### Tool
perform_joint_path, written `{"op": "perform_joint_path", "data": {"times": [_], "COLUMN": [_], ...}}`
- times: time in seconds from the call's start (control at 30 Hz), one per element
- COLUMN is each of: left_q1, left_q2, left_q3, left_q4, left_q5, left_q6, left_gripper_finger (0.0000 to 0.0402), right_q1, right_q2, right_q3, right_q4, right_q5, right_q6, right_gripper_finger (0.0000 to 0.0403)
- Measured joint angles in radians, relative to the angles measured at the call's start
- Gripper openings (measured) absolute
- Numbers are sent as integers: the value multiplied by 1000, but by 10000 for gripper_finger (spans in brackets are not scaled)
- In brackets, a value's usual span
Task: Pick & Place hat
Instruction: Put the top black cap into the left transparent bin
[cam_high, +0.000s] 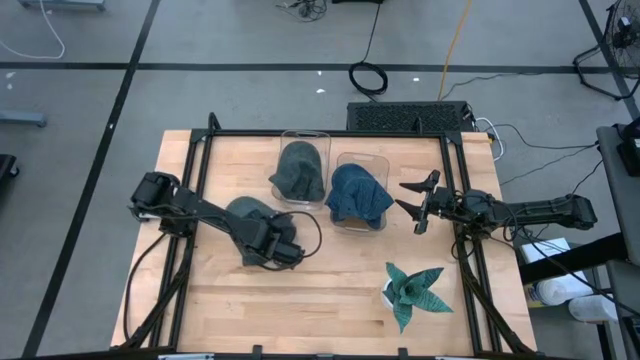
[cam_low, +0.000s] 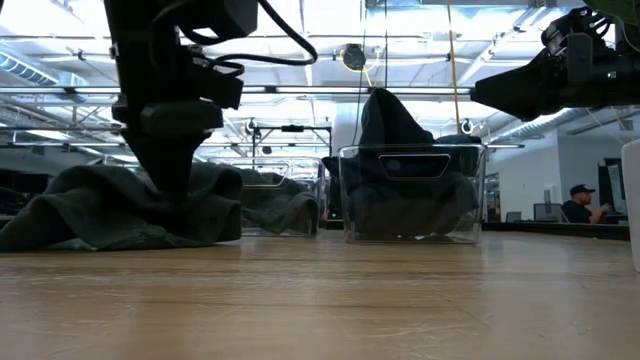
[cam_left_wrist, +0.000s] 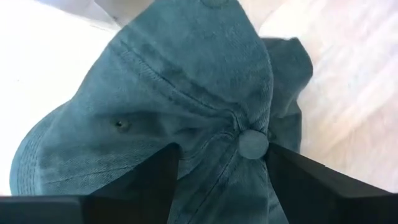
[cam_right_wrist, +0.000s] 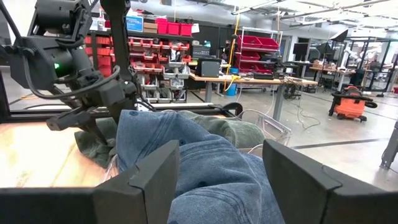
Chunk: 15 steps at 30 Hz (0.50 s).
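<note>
You are seeing the left hand (cam_high: 262, 243) covering much of the grey-green hat (cam_high: 243, 212) from above, so contact is hiding beneath it. The low view is cutting off the left arm at its top edge. The left wrist frame is cropping the hat's brim. The blue hat (cam_low: 400, 160) is concealing its bin's (cam_low: 414, 195) interior.

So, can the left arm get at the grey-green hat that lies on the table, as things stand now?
Probably yes. The left gripper is already down on the grey-green hat, its open fingers on either side of the crown button, and the hat's cloth lies between them. The right gripper waits open beside the blue hat.
</note>
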Motion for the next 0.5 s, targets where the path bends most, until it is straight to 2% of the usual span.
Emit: {"op": "perform_joint_path", "data": {"times": [0.3,0.5], "left_q1": [-12,-11], "left_q2": [67,66], "left_q3": [0,0], "left_q4": [-10,-9], "left_q5": [-25,-24], "left_q6": [-49,-53], "left_gripper_finger": [245,222], "right_q1": [0,0], "right_q2": [0,0], "right_q3": [0,0], "right_q4": [0,0], "right_q5": [0,0], "right_q6": [0,0], "right_gripper_finger": [222,222]}}
